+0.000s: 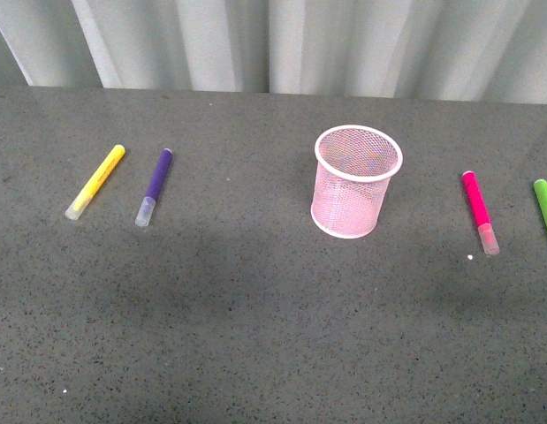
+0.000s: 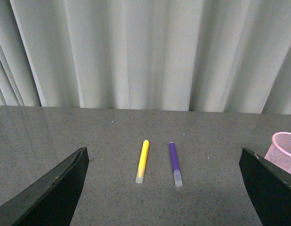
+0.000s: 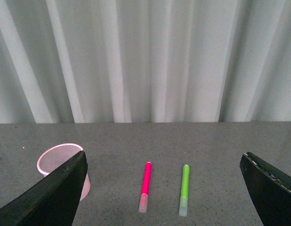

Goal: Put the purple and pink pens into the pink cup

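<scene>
The pink cup point(image 1: 356, 182) stands upright and empty near the middle of the grey table; part of it shows in both wrist views point(image 2: 283, 151) point(image 3: 59, 159). The purple pen point(image 1: 155, 186) point(image 2: 175, 164) lies flat on the left, clear cap toward me. On the right lies the pink pen point(image 1: 479, 212) point(image 3: 145, 186), cap also toward me. Neither arm shows in the front view. My left gripper point(image 2: 164, 188) is open, held back from the purple pen. My right gripper point(image 3: 164, 190) is open, held back from the pink pen. Both hold nothing.
A yellow pen point(image 1: 95, 181) point(image 2: 142, 161) lies just left of the purple one. A green pen point(image 1: 546, 212) point(image 3: 184, 189) lies right of the pink one, at the front view's right edge. A pale curtain point(image 1: 273, 44) hangs behind the table's far edge.
</scene>
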Action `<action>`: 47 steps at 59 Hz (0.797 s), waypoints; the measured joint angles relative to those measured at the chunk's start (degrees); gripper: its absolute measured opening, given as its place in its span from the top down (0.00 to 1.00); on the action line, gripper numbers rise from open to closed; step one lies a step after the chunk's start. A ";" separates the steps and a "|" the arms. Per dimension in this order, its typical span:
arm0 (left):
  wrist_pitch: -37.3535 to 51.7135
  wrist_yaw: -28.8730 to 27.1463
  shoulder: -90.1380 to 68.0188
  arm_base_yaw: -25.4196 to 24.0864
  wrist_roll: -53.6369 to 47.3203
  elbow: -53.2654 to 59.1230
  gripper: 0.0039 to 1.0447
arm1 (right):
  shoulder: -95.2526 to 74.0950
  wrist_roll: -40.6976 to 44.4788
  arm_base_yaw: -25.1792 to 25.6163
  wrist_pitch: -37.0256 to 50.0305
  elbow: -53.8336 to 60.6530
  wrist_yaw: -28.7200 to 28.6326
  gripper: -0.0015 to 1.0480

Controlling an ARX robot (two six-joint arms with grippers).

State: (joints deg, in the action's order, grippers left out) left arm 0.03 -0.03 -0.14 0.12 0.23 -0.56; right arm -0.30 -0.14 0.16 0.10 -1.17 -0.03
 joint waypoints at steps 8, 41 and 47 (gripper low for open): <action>0.00 0.00 0.00 0.00 0.00 0.00 0.06 | 0.00 0.00 0.00 0.00 0.00 0.02 0.07; 0.00 0.00 0.00 0.00 0.00 0.00 0.06 | 0.00 0.00 0.00 0.00 0.00 0.00 0.07; 0.00 0.00 0.02 0.00 0.00 0.00 0.06 | 0.00 0.00 0.00 0.00 0.00 0.02 0.07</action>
State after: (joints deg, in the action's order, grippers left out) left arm 0.03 -0.03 -0.12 0.12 0.23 -0.56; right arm -0.30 -0.14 0.16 0.10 -1.17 -0.01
